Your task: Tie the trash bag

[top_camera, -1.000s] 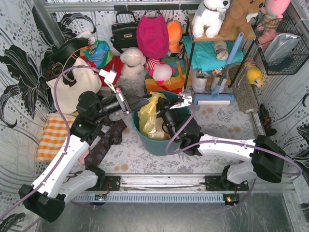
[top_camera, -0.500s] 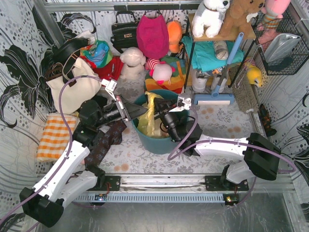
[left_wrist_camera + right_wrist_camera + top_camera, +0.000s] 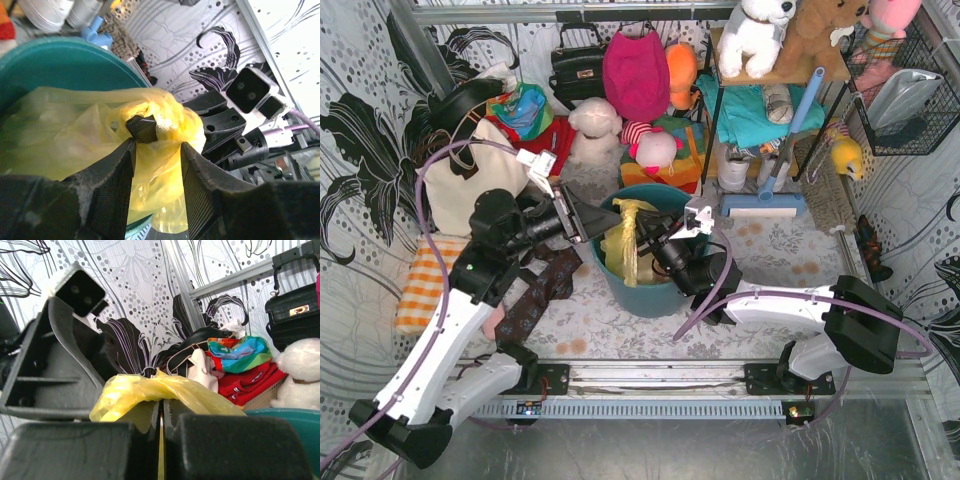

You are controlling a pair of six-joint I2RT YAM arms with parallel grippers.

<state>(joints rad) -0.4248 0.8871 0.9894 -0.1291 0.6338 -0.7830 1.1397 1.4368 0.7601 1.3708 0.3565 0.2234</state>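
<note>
The yellow trash bag [image 3: 623, 248] sits inside the round teal bin [image 3: 655, 297], its top bunched into a strand. My right gripper [image 3: 642, 232] is shut on that bunched top; in the right wrist view [image 3: 161, 407] a thin yellow strip shows between the closed jaws and the bag [image 3: 145, 390] drapes over them. My left gripper [image 3: 603, 217] is at the bin's left rim, its jaws apart. In the left wrist view [image 3: 157, 145] the bag's plastic [image 3: 75, 145] hangs between the fingers, with a right fingertip [image 3: 145, 129] pinching the bag just beyond. The bin [image 3: 65, 60] lies behind.
A cream tote bag [image 3: 470, 185] and an orange checked cloth [image 3: 430, 280] lie to the left. A dark patterned cloth [image 3: 545, 285] is under the left arm. Plush toys [image 3: 595, 125] and bags crowd the back; a blue squeegee [image 3: 775, 190] leans on the shelf rack [image 3: 760, 110].
The right gripper has moved left over the bin, drawing the bag's top into a tighter bunch. The left arm has barely moved, its jaws now around the bag's strand.
</note>
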